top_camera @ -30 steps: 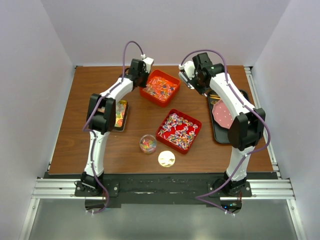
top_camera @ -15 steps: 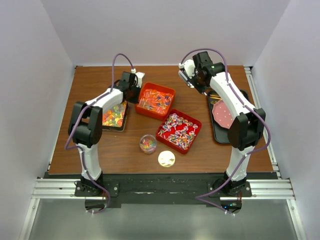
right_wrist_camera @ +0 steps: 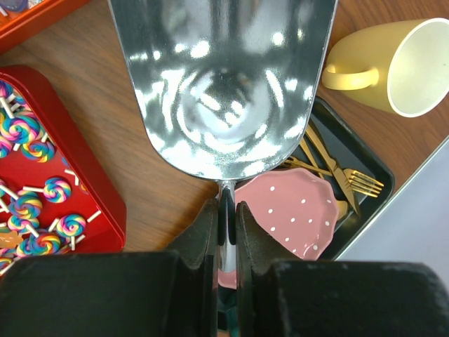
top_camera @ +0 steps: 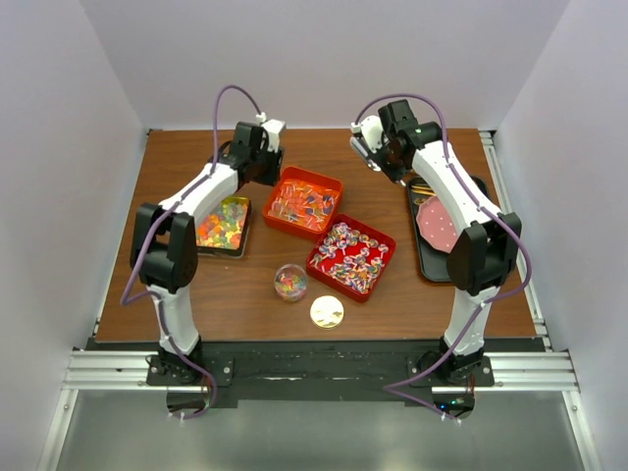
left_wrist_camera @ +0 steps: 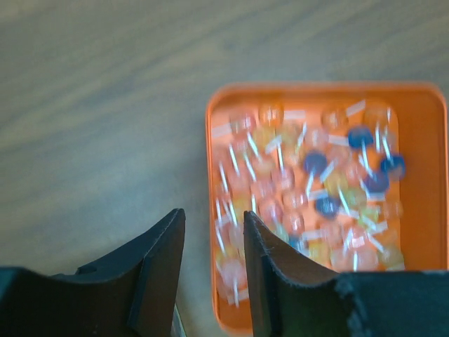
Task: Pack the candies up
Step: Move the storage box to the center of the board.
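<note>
Shiny wrapped candies [top_camera: 305, 203] fill an orange tray [left_wrist_camera: 421, 126], blurred in the left wrist view. My left gripper [left_wrist_camera: 212, 217] is open above the tray's left rim, with nothing between its fingers; from the top it [top_camera: 261, 169] sits at the tray's far-left corner. Swirled lollipop candies [top_camera: 351, 257] lie in a red tray [right_wrist_camera: 84, 182]. Gummy candies [top_camera: 222, 224] fill a dark tray on the left. A small clear jar [top_camera: 290, 283] holds some candies. My right gripper [right_wrist_camera: 224, 210] is shut on the handle of an empty metal scoop [right_wrist_camera: 224, 84], held above the table at the far right [top_camera: 371, 147].
A round gold lid [top_camera: 327, 312] lies near the front by the jar. A black tray [right_wrist_camera: 365, 168] on the right carries a pink dotted plate [right_wrist_camera: 291, 214] and gold cutlery [right_wrist_camera: 337, 168]. A yellow mug [right_wrist_camera: 400, 63] lies beside it.
The orange tray has slid toward the near left with my left gripper. That gripper has since opened and lifted off the rim. The right arm has stayed still.
</note>
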